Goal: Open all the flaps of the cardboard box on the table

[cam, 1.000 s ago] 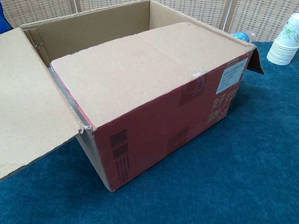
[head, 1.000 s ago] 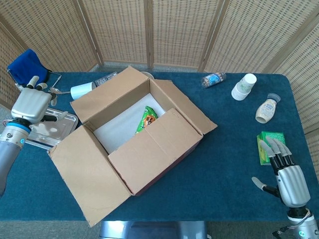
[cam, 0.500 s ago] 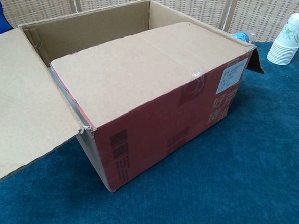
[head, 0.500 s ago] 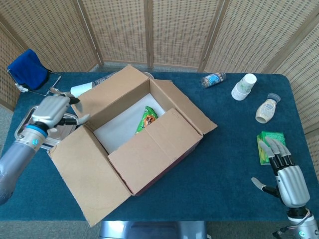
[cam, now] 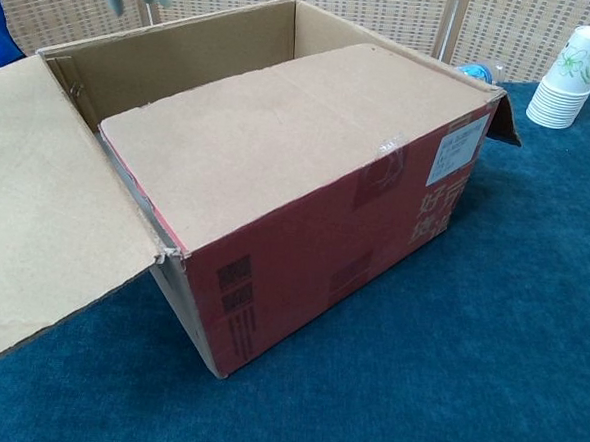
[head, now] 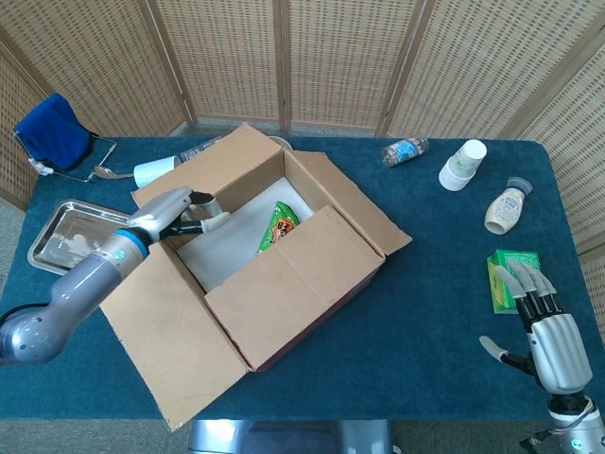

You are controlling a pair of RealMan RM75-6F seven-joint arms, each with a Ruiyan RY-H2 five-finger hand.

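- Head view: the cardboard box [head: 274,274] sits left of centre on the blue table [head: 444,312], turned at an angle to the table's edges.
- Three flaps stand open: the large left flap [head: 161,326] lies spread outward and down toward the near table edge, the far flap [head: 203,175] leans back, and the right flap [head: 354,203] is splayed toward the right.
- One flap is not open: the near flap [head: 293,284] lies folded flat over the front half of the opening. The chest view confirms this, showing that flap [cam: 281,130] level across the top above the red printed side.
- Judgement: three of four flaps done, one left; the task is not finished until the near flap is swung outward.
- A green packet [head: 278,229] is visible inside the box on a white liner.
- Left hand [head: 180,213]: it reaches over the box's left rim at the far-left corner, fingers [head: 213,222] half curled toward the thumb, over the interior. It grips nothing; whether it brushes the cardboard edge cannot be told. In the chest view it shows only as a blur at the top edge.
- Right hand [head: 548,326]: raised above the near-right of the table, well apart from the box, fingers straight and close together, thumb out to the side, holding nothing.
- Just beyond the right hand's fingertips lies a green carton [head: 506,274]; no contact is evident.
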